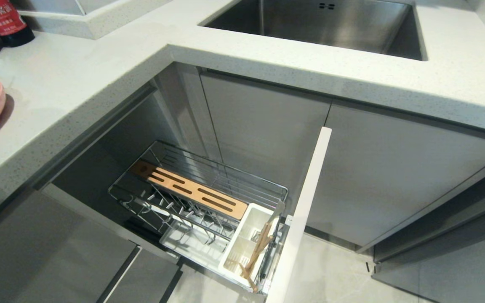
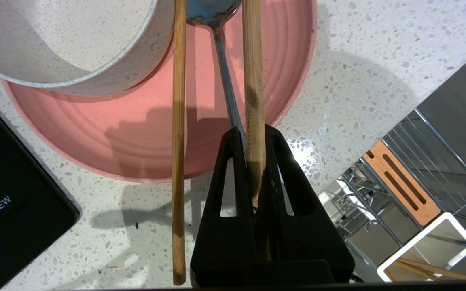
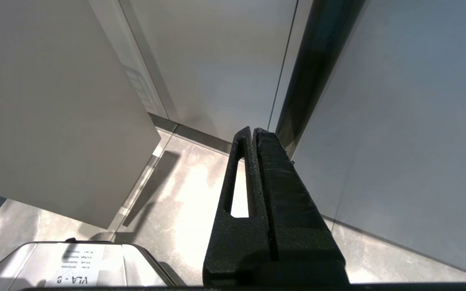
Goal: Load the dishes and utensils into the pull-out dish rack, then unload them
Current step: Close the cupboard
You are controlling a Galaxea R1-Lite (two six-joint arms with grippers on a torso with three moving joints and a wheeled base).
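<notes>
Your left gripper (image 2: 253, 161) has its fingers clamped on one chopstick (image 2: 253, 81) above the pink plate (image 2: 136, 141) at the desk's edge — its mate (image 2: 178, 141) and the spoon (image 2: 225, 81) lie alongside, apparently loose. Carry it level toward the pull-out dish rack (image 1: 209, 198) and lower it upright into the utensil box (image 1: 246, 240) (chopsticks already there). The cream bowl (image 2: 63, 44) sits on the plate. The right gripper (image 3: 253, 133) hangs parked, fingers together, empty.

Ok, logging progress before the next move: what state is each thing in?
pull-out dish rack: pulled out, prongs empty
left gripper: shut on one chopstick
other chopstick: loose, across pink plate
spoon: over plate, grip unclear
bowl: empty, on plate
right gripper: shut, empty
</notes>
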